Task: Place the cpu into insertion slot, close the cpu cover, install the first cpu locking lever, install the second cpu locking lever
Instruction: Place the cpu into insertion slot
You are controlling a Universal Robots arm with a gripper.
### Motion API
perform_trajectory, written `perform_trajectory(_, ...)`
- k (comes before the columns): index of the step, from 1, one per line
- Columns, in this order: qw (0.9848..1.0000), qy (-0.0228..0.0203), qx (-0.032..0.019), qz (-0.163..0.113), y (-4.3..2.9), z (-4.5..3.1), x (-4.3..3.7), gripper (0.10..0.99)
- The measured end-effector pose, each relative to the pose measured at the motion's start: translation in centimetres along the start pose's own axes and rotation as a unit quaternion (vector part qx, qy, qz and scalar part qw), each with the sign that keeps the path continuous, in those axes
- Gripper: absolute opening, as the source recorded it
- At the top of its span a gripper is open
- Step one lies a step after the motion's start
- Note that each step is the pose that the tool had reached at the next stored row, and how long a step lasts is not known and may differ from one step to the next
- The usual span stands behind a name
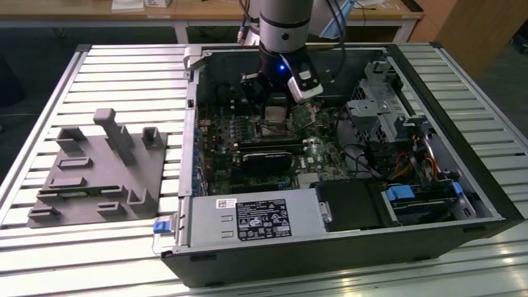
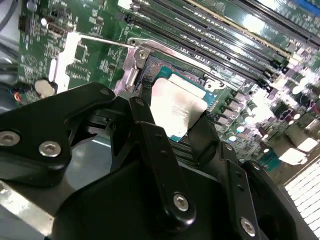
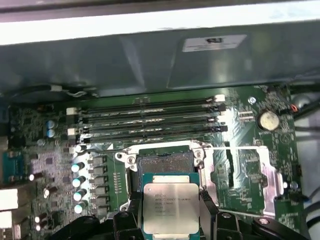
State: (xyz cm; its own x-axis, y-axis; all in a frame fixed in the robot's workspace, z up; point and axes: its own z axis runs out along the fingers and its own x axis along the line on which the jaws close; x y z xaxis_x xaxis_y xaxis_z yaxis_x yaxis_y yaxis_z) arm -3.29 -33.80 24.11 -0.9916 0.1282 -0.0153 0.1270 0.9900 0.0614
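Observation:
My gripper (image 1: 276, 110) hangs inside the open computer case, shut on the cpu (image 3: 170, 206), a pale silver square chip held by two opposite edges between black fingers (image 3: 207, 210). In the second wrist view the cpu (image 2: 177, 107) hovers just over the insertion slot (image 2: 212, 90). The first wrist view shows the insertion slot (image 3: 165, 162) with its dark centre bare, just beyond the chip. The cpu cover (image 3: 265, 172), a silver frame plate, lies flipped open beside the slot, and it appears again as the cpu cover (image 2: 67, 57) in the second wrist view. A thin wire locking lever (image 3: 100, 149) stands free along the slot's edge.
Several long black memory slots (image 3: 150, 117) run beside the socket, and a row of capacitors (image 3: 77, 180) stands on its other side. A black graphics card (image 1: 268, 156), a power supply (image 1: 256, 219) and drive cages (image 1: 379, 117) crowd the case. A grey fixture block (image 1: 99, 167) sits on the slatted table.

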Motion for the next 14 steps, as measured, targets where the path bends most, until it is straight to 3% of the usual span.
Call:
perform_trajectory(6,0.9987,-0.0033,0.0012,0.052,0.00,0.05,0.00,0.537)
perform_trajectory(14,0.9938,-0.0074,0.0040,0.111,-0.01,0.10,0.00,0.537)
